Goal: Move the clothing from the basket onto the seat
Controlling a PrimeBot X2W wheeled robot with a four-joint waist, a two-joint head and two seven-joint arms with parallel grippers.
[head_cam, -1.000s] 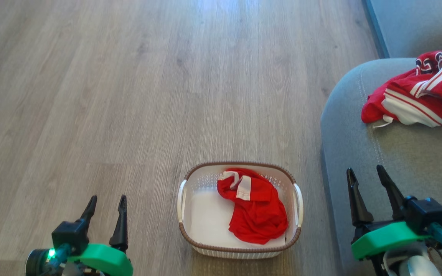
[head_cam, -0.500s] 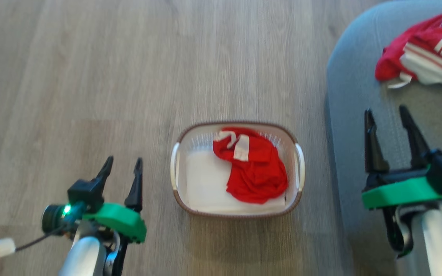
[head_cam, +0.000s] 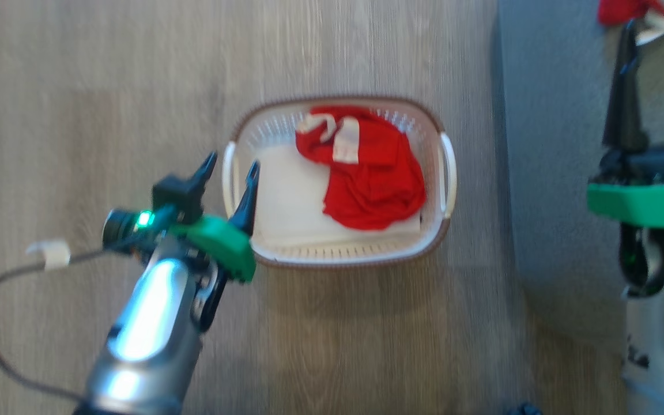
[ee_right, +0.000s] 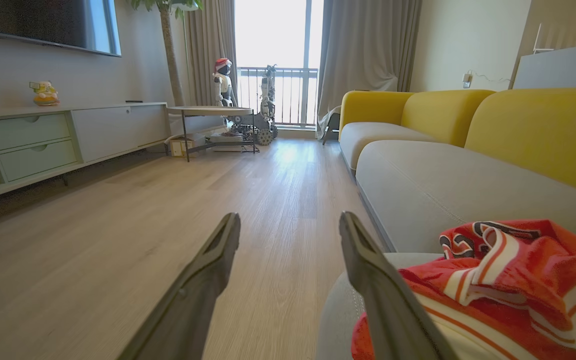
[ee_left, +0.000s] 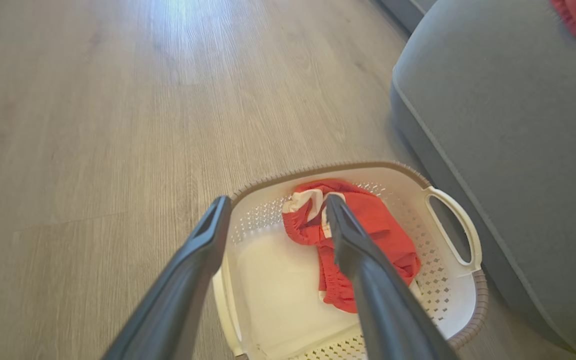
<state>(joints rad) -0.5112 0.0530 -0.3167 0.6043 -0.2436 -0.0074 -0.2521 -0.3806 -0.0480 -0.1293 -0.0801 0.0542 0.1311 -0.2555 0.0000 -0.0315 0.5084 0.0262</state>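
Left tool [head_cam: 234,159] spread at basket [head_cam: 338,262] rim; clothing [head_cam: 372,184] crumpled red, white stripes.

Right gripper [head_cam: 662,34] (its far finger) and far clothing [head_cam: 617,10] cropped by blurred head view's edges.

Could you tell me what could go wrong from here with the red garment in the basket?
The left gripper, jaws open, straddles the basket at its left edge; descending, it might snag the rim.
The white liner lies under the red garment, so a deep pinch could lift both.
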